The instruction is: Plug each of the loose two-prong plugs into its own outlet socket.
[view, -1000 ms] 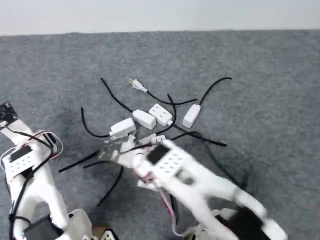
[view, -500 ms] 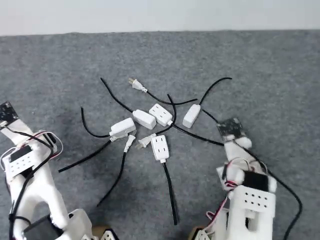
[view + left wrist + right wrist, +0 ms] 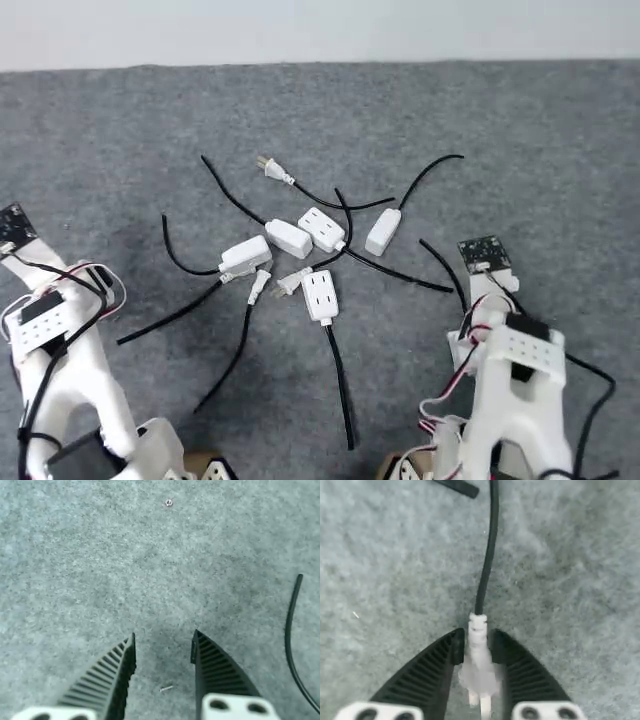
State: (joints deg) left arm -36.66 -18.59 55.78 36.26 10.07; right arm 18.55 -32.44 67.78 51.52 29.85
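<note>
Grey carpet (image 3: 120, 130) covers the table, with a pale wall strip along the top of the high view. At lower left of that view we see the left arm (image 3: 55, 350). Its wrist camera shows the left pincer (image 3: 164, 636) spread over bare carpet, nothing between its jaws.

Around the centre of the high view we find the tangle of black cords. The leftmost socket (image 3: 245, 256) lies left of centre, with two small plugs (image 3: 259, 287) just below it, their tips close together. An upper plug (image 3: 266, 166) lies apart near the top, a lower socket (image 3: 319, 295) sits beside the small plugs, and a far socket (image 3: 382, 231) lies right of centre.

At lower right stands the right arm (image 3: 510, 380). In its wrist view the right pincer (image 3: 476, 635) pinches a white plug (image 3: 478, 665), whose cord (image 3: 490, 545) runs up the frame.
</note>
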